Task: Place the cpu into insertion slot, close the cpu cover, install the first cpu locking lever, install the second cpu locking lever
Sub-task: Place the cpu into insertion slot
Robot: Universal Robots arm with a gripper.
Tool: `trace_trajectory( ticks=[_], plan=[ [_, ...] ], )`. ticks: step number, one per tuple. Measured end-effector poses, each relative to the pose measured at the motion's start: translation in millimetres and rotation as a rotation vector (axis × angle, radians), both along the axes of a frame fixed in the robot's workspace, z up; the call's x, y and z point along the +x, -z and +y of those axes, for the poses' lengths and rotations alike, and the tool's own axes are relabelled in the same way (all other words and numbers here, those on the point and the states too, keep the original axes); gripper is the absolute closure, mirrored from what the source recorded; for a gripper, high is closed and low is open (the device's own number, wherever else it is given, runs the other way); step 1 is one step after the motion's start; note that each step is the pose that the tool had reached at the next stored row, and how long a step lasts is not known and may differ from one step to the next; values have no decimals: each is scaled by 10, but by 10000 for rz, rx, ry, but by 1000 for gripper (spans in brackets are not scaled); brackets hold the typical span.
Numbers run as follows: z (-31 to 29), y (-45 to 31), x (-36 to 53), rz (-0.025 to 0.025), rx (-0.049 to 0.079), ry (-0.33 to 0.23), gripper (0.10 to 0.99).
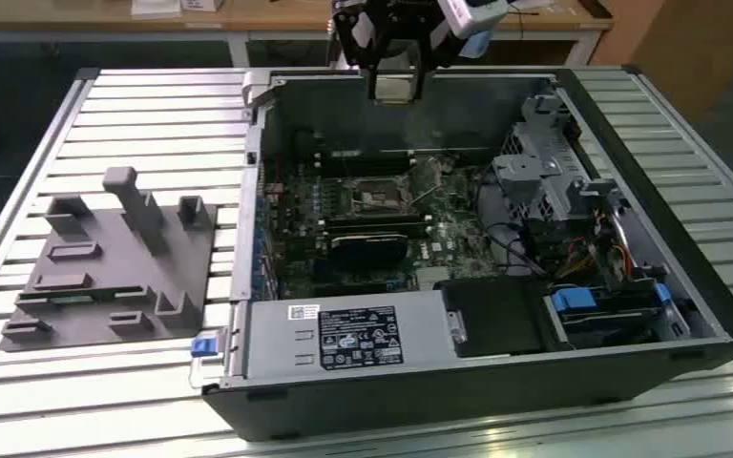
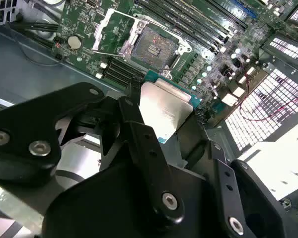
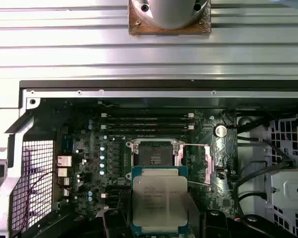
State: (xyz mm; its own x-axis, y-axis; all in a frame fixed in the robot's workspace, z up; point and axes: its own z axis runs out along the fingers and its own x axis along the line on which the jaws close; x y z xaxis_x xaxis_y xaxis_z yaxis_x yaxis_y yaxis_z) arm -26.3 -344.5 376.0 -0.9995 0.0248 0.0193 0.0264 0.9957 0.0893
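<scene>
**Chip held in the air, socket open and bare**

In the exterior view the black gripper [image 1: 392, 76] hangs at the twelve o'clock edge of the open black computer case [image 1: 469, 391], above its far wall. The case lies on a table of ribbed aluminium slats [image 1: 150, 105]. A grey moulded holder tray [image 1: 99, 277] sits on the slats at nine o'clock from the case, well apart from the arm.

The jaws pinch the cpu [image 2: 161, 106], a flat square chip with a silvery-grey metal top and a green edge. The black fingers [image 2: 134, 124] press on two opposite sides of it. The chip is clear of the green circuit board [image 2: 89, 20] and is not seated.

The insertion slot [image 3: 154, 152], a small dark square socket with a thin silver rim, lies bare near the middle of the case floor, its contact field showing. The cpu cover [image 3: 212, 161], a thin silver metal frame plate, is swung open beside the socket, on the side toward the round coin battery [image 3: 220, 130]. In the exterior view the long black memory slots [image 1: 366, 157] run at twelve o'clock from the socket, and a black rectangular card [image 1: 369, 250] lies at six o'clock from it.
</scene>
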Motion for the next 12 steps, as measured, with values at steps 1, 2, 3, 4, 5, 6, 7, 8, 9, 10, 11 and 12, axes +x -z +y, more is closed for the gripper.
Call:
trace_trajectory(
  ticks=[1, 2, 3, 4, 5, 6, 7, 8, 9, 10, 11, 12],
  plan=[
    [0, 0, 0, 0, 1, 0, 549],
    [0, 0, 0, 0, 1, 0, 549],
    [0, 0, 0, -1, 1, 0, 549],
    [0, 0, 0, 0, 1, 0, 549],
    [0, 0, 0, 0, 1, 0, 549],
    [0, 0, 0, 0, 0, 0, 549],
    [0, 0, 0, 0, 1, 0, 549],
    [0, 0, 0, 0, 1, 0, 549],
    [0, 0, 0, 0, 0, 0, 549],
    [0, 0, 0, 0, 1, 0, 549],
    [0, 0, 0, 0, 1, 0, 549],
    [0, 0, 0, 0, 0, 0, 549]
  ],
)
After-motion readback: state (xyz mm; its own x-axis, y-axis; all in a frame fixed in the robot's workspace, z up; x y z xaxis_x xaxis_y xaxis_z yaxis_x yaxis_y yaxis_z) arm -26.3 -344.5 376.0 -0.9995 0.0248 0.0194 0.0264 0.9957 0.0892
